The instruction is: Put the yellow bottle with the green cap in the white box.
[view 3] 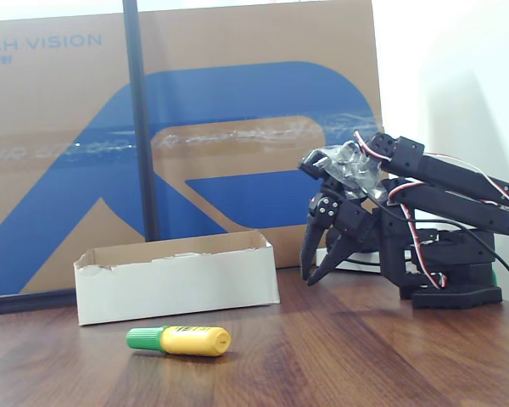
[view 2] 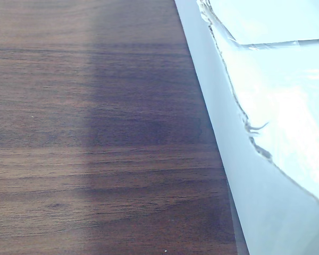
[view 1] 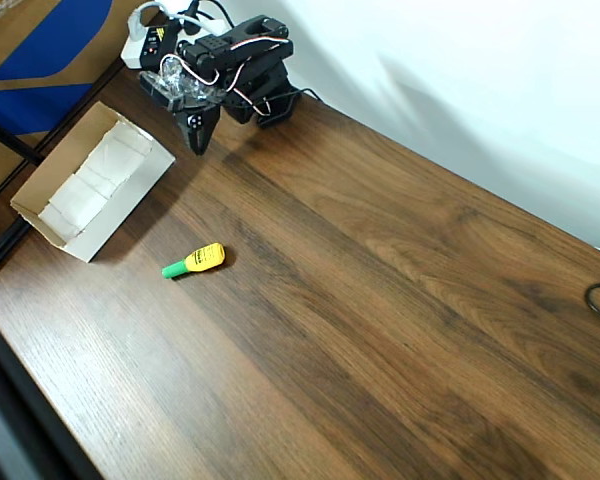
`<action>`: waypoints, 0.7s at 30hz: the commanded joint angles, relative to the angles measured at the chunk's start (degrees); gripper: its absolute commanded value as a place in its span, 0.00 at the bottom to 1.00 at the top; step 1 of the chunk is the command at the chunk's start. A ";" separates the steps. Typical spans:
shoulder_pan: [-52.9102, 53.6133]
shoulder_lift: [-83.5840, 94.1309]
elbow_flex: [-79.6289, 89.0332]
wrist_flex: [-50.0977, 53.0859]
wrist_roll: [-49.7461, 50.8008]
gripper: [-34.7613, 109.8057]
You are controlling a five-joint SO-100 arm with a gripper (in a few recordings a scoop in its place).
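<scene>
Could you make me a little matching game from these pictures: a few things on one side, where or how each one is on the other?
Things:
1. bottle
2. white box
3. gripper
4. carton

States:
A. standing upright behind the table
B. lying on its side on the wood
C. folded back near the arm's base, jaws pointing down
D. open-topped, no bottle inside

Pairs: 1-B, 2-D, 3-C, 4-A

The brown-and-blue carton [view 3: 237,127] reads "CH VISION" at its top left
</scene>
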 commanded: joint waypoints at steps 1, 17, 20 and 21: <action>-5.10 1.32 0.97 4.66 -5.80 0.24; -10.55 1.67 -1.58 5.01 -6.86 0.28; -11.51 -0.97 -5.80 4.66 -6.42 0.29; -10.90 -2.55 -6.68 3.52 -6.50 0.29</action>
